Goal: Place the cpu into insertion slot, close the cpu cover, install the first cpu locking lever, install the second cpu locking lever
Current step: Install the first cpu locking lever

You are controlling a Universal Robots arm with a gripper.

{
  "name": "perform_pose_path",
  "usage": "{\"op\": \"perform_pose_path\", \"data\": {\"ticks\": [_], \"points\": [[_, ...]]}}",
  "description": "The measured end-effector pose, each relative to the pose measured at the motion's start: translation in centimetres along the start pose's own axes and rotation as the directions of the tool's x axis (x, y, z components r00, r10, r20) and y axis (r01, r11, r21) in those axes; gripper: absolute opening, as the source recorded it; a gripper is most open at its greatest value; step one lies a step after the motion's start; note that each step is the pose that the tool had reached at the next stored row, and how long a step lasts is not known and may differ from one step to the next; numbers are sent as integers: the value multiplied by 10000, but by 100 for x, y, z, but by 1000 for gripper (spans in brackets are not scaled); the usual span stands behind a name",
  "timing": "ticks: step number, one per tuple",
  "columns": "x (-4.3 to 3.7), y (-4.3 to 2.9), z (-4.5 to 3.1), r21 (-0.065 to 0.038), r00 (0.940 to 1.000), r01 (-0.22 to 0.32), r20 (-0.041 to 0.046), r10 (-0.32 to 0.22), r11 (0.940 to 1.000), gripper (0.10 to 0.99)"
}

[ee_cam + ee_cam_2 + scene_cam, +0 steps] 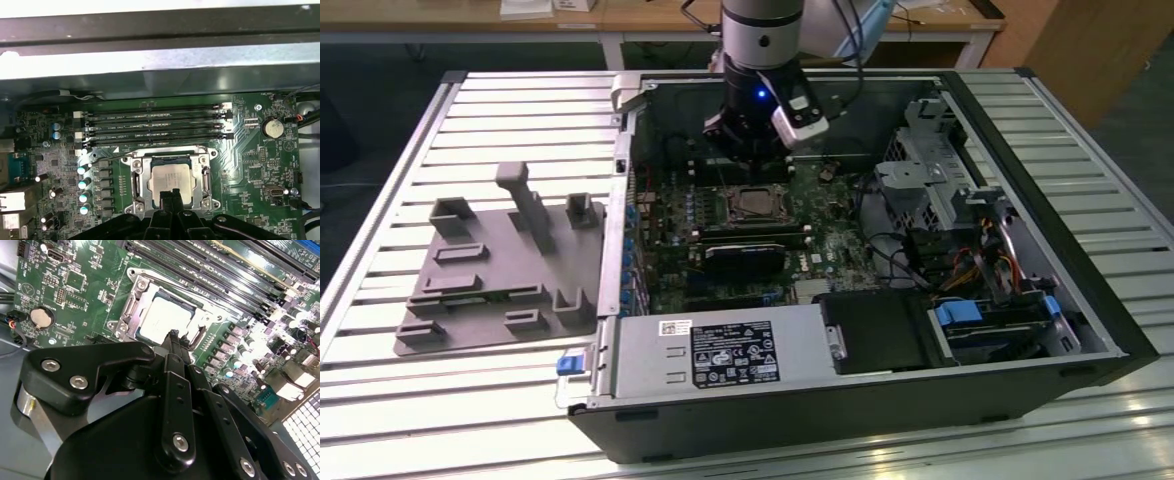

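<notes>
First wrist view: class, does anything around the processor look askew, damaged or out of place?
Nothing stands out. The cpu lies flat and square inside the window of the cpu cover, which sits level around it with no visible damage. The claw, shut, hangs at the chip's edge.

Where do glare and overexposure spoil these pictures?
In the second wrist view, glare whitens the cpu and part of the motherboard; in the first wrist view, the case wall is overexposed; in the exterior view, the slatted table reflects light.
</notes>
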State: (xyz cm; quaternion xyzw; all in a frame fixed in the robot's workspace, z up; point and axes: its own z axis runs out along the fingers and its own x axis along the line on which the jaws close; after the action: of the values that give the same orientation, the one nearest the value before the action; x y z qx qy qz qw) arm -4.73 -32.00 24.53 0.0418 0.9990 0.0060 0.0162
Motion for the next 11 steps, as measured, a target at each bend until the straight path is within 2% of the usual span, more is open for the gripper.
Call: {"op": "perform_pose_path", "data": {"ticks": [11], "points": [[102, -9, -3, 0, 10000, 0, 0, 0, 10000, 102]]}}
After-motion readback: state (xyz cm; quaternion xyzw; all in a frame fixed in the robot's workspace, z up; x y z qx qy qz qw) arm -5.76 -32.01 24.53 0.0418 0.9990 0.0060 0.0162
